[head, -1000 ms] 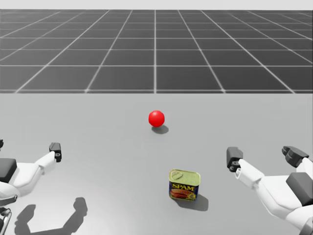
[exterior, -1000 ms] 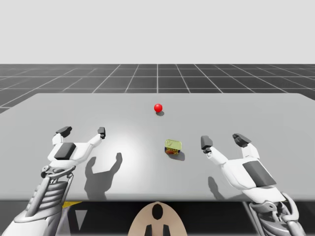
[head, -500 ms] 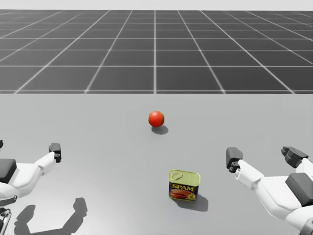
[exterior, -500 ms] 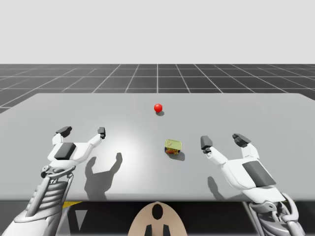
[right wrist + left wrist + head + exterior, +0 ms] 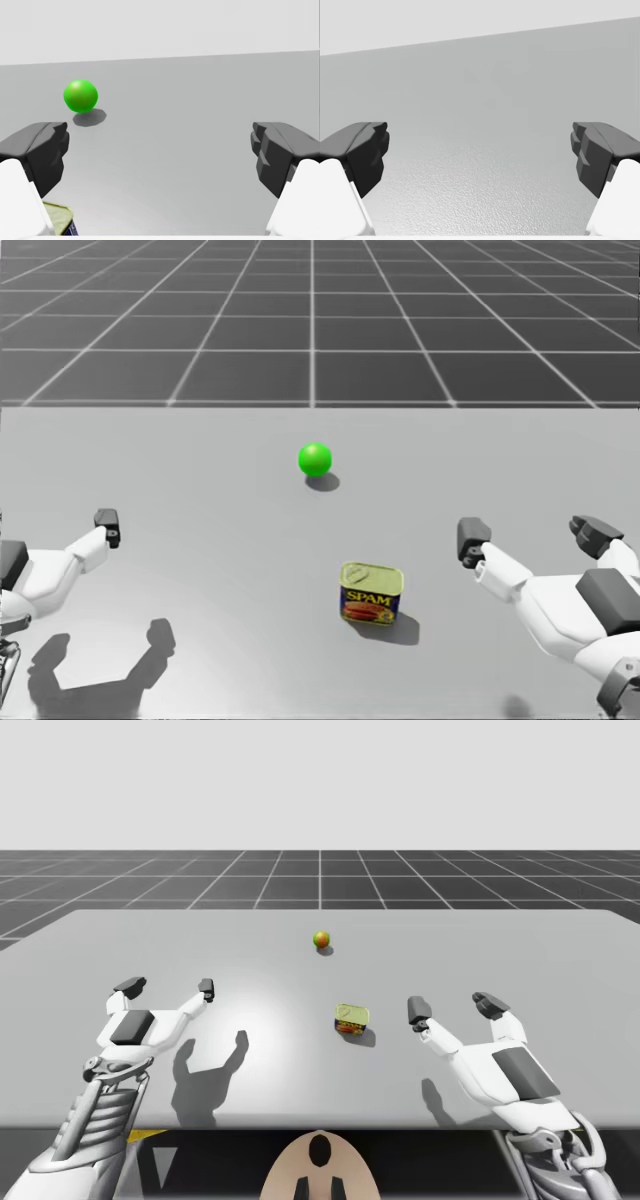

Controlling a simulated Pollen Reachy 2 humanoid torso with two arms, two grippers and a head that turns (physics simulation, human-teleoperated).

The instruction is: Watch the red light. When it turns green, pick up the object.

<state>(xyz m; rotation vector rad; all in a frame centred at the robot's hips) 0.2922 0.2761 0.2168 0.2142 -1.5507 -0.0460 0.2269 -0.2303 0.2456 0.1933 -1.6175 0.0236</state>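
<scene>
Head turned, light [image 5: 315,458] gone green; blue rectangular can [image 5: 371,592] near right fingers [image 5: 473,537] (these and left fingers [image 5: 107,523] gape empty).

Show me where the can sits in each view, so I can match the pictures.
High view: can between my grippers, closer to my right gripper.
Head view: can low in the picture, nearer me than the light.
Right wrist view: can's corner beside my right gripper, on the light's side.
Left wrist view: table ahead of my left gripper.
Shared landmark: the round light, beyond the can.
</scene>
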